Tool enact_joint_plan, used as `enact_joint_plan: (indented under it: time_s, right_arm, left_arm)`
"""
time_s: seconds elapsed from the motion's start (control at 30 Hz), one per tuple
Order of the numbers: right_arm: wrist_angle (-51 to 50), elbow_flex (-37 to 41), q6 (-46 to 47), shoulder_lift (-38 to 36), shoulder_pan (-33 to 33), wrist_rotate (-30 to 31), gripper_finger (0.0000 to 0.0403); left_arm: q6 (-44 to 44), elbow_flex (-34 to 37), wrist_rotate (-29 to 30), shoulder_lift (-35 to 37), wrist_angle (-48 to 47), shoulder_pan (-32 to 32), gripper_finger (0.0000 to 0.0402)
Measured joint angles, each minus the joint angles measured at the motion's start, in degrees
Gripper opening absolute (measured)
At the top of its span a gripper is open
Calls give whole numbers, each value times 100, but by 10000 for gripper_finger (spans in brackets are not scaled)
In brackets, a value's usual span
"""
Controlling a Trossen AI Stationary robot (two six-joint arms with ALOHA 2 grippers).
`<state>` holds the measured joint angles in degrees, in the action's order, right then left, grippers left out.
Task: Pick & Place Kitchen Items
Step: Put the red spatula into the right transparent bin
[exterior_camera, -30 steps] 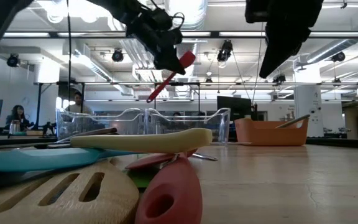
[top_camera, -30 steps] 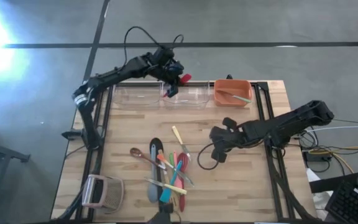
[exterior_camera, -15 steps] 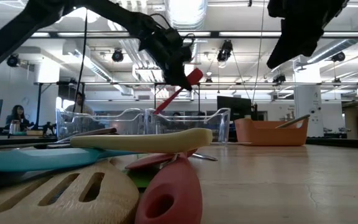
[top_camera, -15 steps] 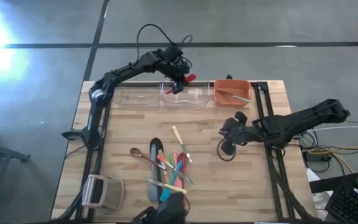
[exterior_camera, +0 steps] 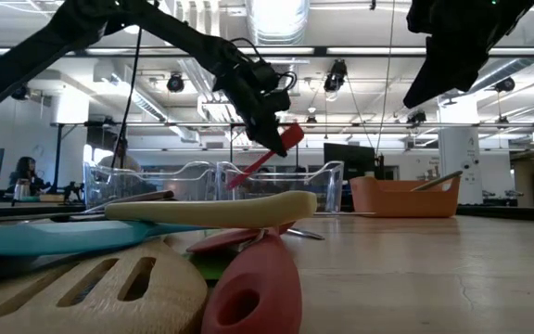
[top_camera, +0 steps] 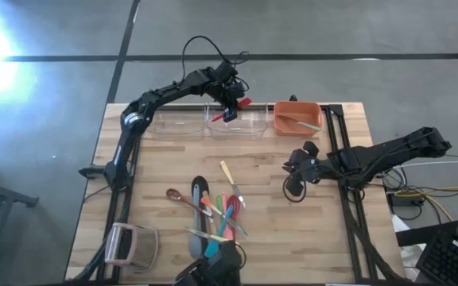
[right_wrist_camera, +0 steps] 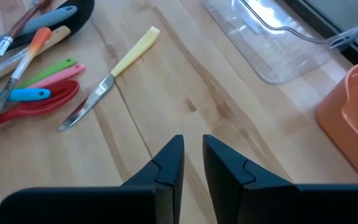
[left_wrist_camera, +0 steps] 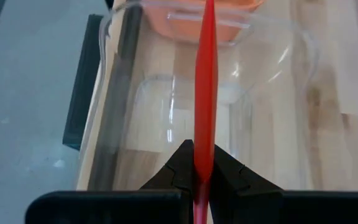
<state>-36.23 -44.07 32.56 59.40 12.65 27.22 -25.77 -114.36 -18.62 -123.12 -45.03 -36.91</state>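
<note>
two clear bins point(top_camera: 167, 124), one orange bin point(top_camera: 297, 117), two arms point(top_camera: 165, 94)
</note>
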Motion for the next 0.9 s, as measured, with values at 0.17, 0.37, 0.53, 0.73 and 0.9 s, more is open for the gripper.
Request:
enact_joint_plan:
  time_s: [0.17, 0.37, 0.53, 0.73, 0.9]
  right_arm:
    - [19, 0, -52, 0, 0, 2, 52]
    - [44, 0, -157, 2, -11, 121, 52]
    - [95, 0, -280, 2, -43, 149, 52]
    - [141, 0, -342, 2, -132, 149, 52]
    - [151, 0, -387, 7, -142, 146, 52]
  left_arm:
    - [17, 0, 80, -155, 2, 0, 22]
    - [13, -22, 267, -259, 30, 11, 22]
    - [10, -20, 329, -274, 35, 70, 22]
    - [8, -3, 597, -279, 47, 214, 22]
    - [-32, 22, 610, -345, 135, 325, 22]
